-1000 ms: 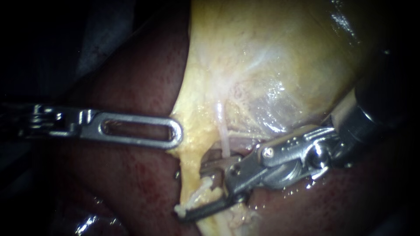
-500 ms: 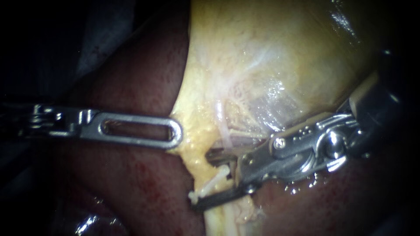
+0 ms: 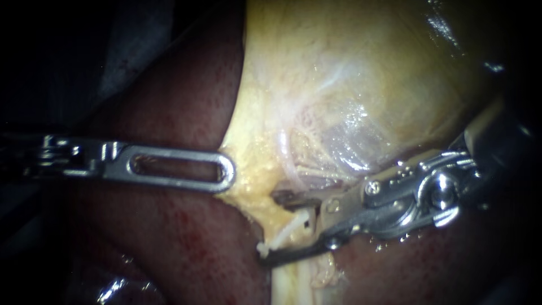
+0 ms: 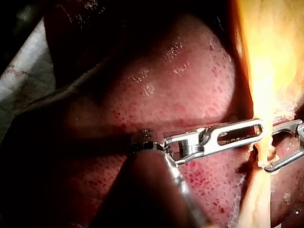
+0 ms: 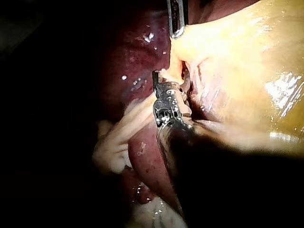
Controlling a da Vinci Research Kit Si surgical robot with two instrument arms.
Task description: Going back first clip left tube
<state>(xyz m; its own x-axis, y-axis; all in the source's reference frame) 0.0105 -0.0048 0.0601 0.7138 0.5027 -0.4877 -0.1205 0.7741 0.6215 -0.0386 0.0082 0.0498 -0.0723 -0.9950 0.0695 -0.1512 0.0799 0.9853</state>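
Clip seated on the tube; the pull-back of the right instrument is judged the step in hand.

Left instrument point(image 3: 228, 172): jaws closed on the gallbladder's point(image 3: 350, 73) edge, over the liver point(image 3: 186, 107). The white clip point(image 3: 284, 232) lies just below that edge, with the tube it sits on visible above and below it. Right instrument point(image 3: 271, 229): jaws parted either side of the clip, gripping nothing. The next move calls for a straight retreat clear of clip and tissue. Only the right wrist view shows pale strands beside its shaft; only the endoscope view shows the clip whole.

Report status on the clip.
Right tool open, clip between its jaws. Left tool at gallbladder edge. Nothing blocking seen.
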